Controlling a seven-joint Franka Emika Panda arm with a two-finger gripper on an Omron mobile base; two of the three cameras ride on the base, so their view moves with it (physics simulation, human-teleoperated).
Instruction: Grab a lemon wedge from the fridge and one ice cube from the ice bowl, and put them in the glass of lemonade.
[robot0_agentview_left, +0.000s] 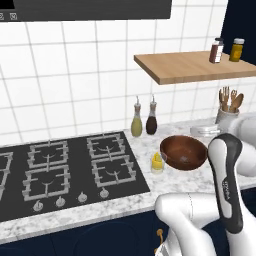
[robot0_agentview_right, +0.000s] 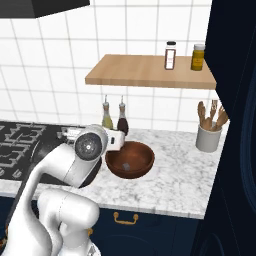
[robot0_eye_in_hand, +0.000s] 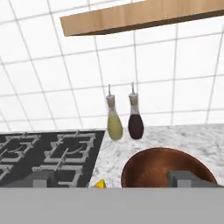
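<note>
The glass (robot0_agentview_left: 157, 163) stands on the marble bench (robot0_agentview_left: 200, 182) just left of the brown bowl (robot0_agentview_left: 183, 152), between it and the hob (robot0_agentview_left: 65, 170); in the right base view the arm's white wrist hides it, and in the hand view just a yellow scrap (robot0_eye_in_hand: 100, 184) shows at the bottom edge — too cut off to name. Something small and grey lies in the bowl, hard to make out. The hand (robot0_eye_in_hand: 112, 179) hovers above the bench near the bowl's rim, looking across at the tiled wall, its two fingertips (robot0_eye_in_hand: 41, 179) spread wide and holding nothing. Two slim bottles (robot0_agentview_left: 144, 119) stand by the wall, one yellow-green, one dark. Two jars (robot0_agentview_right: 184, 56) sit on the wooden shelf (robot0_agentview_right: 145, 71). One crock of wooden utensils (robot0_agentview_right: 209, 131) stands at the right.
</note>
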